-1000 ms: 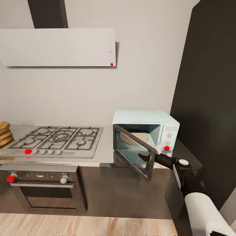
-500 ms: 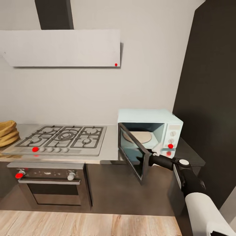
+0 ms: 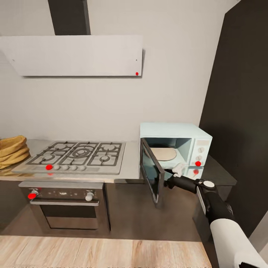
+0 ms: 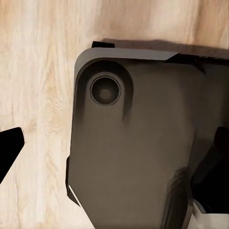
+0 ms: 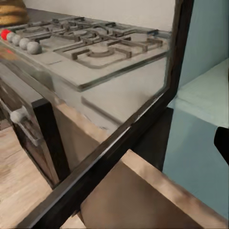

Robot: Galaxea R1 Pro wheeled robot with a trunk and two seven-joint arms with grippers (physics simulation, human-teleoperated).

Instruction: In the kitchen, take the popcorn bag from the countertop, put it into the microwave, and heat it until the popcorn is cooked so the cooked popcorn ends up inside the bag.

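Right arm reaches forward from the lower right; right gripper sits at the free edge of the microwave door, can't tell if the fingers are spread or closed. Left gripper state also unclear: left wrist view has the robot base over the wood floor. Door stands swung wide open; right wrist view looks through its glass at the hob. Microwave sits on the countertop, right of the hob, turntable bare. Popcorn bag at the countertop's far left end, well apart from the microwave. Oven below the hob, extractor hood above.
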